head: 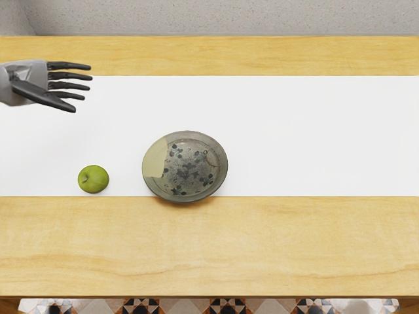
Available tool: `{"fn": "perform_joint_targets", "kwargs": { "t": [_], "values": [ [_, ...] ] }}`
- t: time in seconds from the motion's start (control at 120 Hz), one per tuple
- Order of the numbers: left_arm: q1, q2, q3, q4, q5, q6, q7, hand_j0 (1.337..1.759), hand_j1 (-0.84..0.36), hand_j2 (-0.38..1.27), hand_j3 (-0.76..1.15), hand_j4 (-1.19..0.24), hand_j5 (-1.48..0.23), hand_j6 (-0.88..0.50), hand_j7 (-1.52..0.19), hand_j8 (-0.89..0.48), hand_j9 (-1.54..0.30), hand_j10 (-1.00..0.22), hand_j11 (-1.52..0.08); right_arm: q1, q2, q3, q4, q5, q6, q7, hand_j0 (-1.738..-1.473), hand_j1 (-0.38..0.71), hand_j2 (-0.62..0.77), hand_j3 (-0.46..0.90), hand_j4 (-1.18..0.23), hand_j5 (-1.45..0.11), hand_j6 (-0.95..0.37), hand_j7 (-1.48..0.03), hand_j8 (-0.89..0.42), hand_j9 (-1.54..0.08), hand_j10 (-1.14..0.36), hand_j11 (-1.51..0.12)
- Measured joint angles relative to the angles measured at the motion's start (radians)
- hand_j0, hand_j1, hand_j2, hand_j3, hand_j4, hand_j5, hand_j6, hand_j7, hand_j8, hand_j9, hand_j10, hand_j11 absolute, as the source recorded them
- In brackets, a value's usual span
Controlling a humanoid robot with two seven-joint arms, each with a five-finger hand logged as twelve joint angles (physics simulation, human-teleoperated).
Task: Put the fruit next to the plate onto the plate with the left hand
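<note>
1. A light wooden table (262,242) is viewed from above. It is crossed by a broad white strip (314,131), with a grey wall behind it and patterned tiles below its near edge.
2. At the upper left edge, a grey-and-black five-fingered left hand (49,85) is held over the far end of the strip. Its fingers are stretched flat towards the right and nothing is held. It is well apart from the fruit.
3. A small round green apple (93,178) is found on the strip near its front edge, just left of the plate and not touching it.
4. The apple is judged firm, light and smooth-skinned, so it is likely to slip or roll. A grasp from above, with the fingers wrapped around its widest girth, is suggested.
5. No long axis can be assigned, since the fruit is nearly spherical. A faint dimple seems to face upward, but this cannot be confirmed.
6. To the right, a round grey-green glazed plate (222,163) with a dark speckled pattern is seen. The fruit is not yet on it.
</note>
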Motion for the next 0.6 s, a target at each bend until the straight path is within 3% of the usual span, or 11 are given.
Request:
{"fn": "perform_joint_targets", "kwargs": {
  "t": [0.15, 0.217, 0.35, 0.467, 0.6],
  "values": [
    [0.006, 0.018, -0.002, -0.006, 0.002, 0.000, 0.002, 1.658, 0.06, 0.05, 0.00, -0.24, -0.32, -0.24, -0.32, -0.24, -0.32, -0.24, -0.32, 0.001, 0.000, 0.002, -0.001, 0.000, 0.000, 0.002, -1.658, -0.32, 0.00, 0.00, -0.02, -0.03, -0.02, -0.03, -0.02, -0.03, -0.02, -0.03],
    [0.009, 0.099, -0.002, -0.043, 0.003, 0.000, 0.023, 1.658, 0.06, 0.05, 0.00, -0.24, -0.32, -0.24, -0.32, -0.24, -0.32, -0.24, -0.32, 0.002, 0.000, 0.002, -0.001, 0.000, 0.000, 0.001, -1.658, -0.32, 0.00, 0.00, -0.02, -0.03, -0.02, -0.03, -0.02, -0.03, -0.02, -0.03],
    [0.013, 0.299, -0.004, -0.282, 0.041, 0.000, 0.043, 1.658, 0.06, 0.05, 0.00, -0.24, -0.32, -0.24, -0.32, -0.24, -0.32, -0.24, -0.32, 0.002, 0.000, 0.002, -0.002, 0.000, 0.000, 0.000, -1.658, -0.32, 0.00, 0.00, -0.02, -0.03, -0.02, -0.03, -0.02, -0.03, -0.02, -0.03],
    [0.013, 0.320, -0.004, -0.479, 0.133, 0.000, 0.048, 1.658, 0.06, 0.05, 0.00, -0.24, -0.32, -0.24, -0.32, -0.24, -0.32, -0.24, -0.32, 0.003, 0.000, 0.002, -0.003, 0.000, 0.000, 0.000, -1.658, -0.32, 0.00, 0.00, -0.02, -0.03, -0.02, -0.03, -0.02, -0.03, -0.02, -0.03],
    [0.033, 0.316, -0.003, -0.602, 0.244, 0.070, 0.050, 1.658, 0.06, 0.05, 0.00, -0.24, -0.32, -0.24, -0.32, -0.24, -0.32, -0.24, -0.32, 0.003, 0.000, 0.002, -0.003, 0.000, 0.000, 0.000, -1.658, -0.32, 0.00, 0.00, -0.02, -0.03, -0.02, -0.03, -0.02, -0.03, -0.02, -0.03]
  ]
}}
